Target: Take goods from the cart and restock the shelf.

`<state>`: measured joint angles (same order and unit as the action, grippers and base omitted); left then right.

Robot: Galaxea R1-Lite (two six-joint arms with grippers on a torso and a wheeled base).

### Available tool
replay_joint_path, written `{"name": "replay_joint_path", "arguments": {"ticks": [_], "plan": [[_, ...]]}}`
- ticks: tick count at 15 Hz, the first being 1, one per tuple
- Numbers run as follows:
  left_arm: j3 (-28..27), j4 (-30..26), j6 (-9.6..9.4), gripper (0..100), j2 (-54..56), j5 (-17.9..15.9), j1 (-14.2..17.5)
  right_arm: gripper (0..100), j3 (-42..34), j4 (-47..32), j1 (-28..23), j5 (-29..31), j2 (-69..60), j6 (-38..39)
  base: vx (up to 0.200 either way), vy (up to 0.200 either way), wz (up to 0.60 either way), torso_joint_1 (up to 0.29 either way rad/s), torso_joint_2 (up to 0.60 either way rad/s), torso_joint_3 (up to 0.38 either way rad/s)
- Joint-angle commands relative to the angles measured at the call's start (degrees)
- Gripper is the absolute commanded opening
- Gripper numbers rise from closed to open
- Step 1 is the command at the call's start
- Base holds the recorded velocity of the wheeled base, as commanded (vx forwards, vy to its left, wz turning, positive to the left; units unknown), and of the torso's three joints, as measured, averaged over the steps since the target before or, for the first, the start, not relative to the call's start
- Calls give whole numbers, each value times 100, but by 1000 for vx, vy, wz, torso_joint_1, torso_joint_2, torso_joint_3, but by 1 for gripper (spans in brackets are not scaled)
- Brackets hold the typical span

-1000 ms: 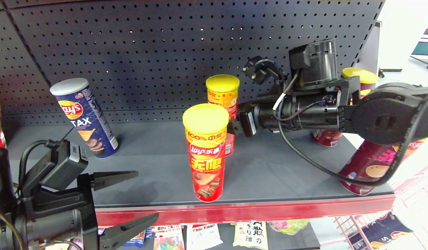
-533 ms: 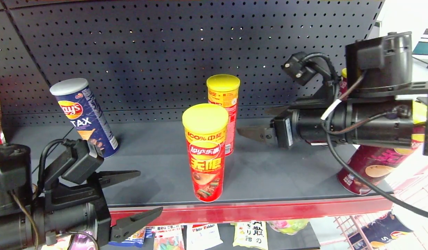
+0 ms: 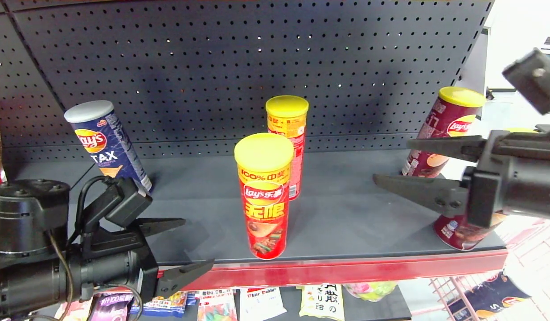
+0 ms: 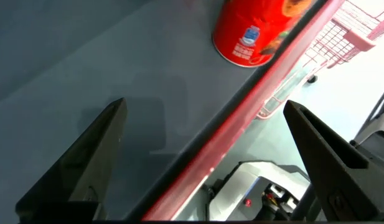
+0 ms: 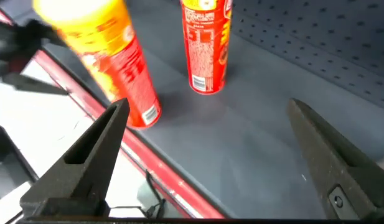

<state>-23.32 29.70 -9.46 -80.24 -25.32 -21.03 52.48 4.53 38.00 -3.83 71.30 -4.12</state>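
Your right hand (image 3: 391, 161) hangs wide and empty, right of the front red can (image 3: 264, 196), which stands at the lip of the shelf (image 3: 346, 218). Your left hand (image 3: 198, 242), also wide, sits left of it. Swing either carelessly and you could knock it off.

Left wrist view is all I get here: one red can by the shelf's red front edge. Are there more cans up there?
Observer: Yes. Behind that red can, a second red can stands nearer the pegboard.
Operator: Anything at the left end?
Observer: A blue can with a grey lid, close to the pegboard.
Operator: And on the right?
Observer: The right gripper is over the shelf, jaws open and empty, beside a yellow-lidded maroon can.
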Motion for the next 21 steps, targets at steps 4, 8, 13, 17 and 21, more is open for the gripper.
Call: {"name": "replay_joint_path", "arguments": {"ticks": [4, 8, 13, 17, 21], "plan": [[-278, 1, -30, 100, -493, 168, -6, 100, -1337, -76, -56, 392, -2446, 17, 0, 0, 0, 0, 0, 0], [-480, 1, -30, 100, -756, 229, -6, 100, -1688, -559, -319, 1007, -3571, 60, 0, 0, 0, 0, 0, 0], [-946, 10, -38, 100, -1257, 493, -138, 100, -1750, -1280, -1286, 1007, -4265, 518, 0, 0, 0, 0, 0, 0], [-1104, 10, -38, 100, -1442, 502, -340, 100, -1917, -1288, -1488, 1007, -4467, 588, 0, 0, 0, 0, 0, 0], [-1245, 54, -38, 100, -1644, 502, -376, 100, -1926, -1288, -1497, 1016, -4476, 588, 0, 0, 0, 0, 0, 0]]}}
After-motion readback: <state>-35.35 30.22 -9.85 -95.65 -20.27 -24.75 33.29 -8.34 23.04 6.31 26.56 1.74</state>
